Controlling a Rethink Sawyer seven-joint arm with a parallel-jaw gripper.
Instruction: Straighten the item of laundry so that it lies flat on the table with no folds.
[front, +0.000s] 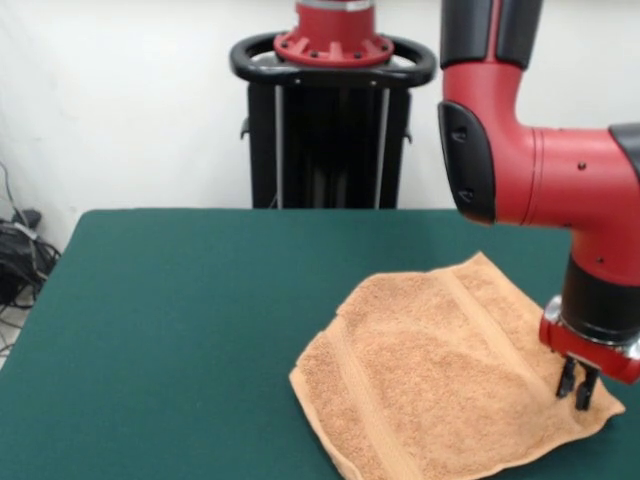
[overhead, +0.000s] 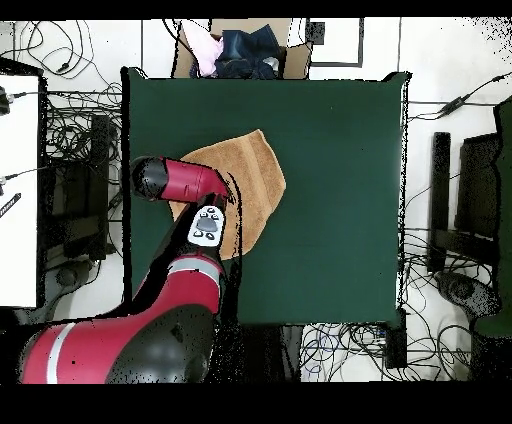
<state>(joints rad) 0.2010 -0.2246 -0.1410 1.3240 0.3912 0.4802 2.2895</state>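
My claw (front: 577, 390) pressing down on towel (front: 440, 375) near its corner, prongs nearly together, grip unclear, towel lying rumpled by worktop (front: 180, 330) edge, wide open felt alongside, arm hiding part overhead.

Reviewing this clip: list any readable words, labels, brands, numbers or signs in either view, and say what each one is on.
No text can be read in either view.
Arm: a small white panel with dark marks on it, too small to read.
Towel: no print or label visible.
Table: plain green top, no markings.
Gripper: no markings visible.
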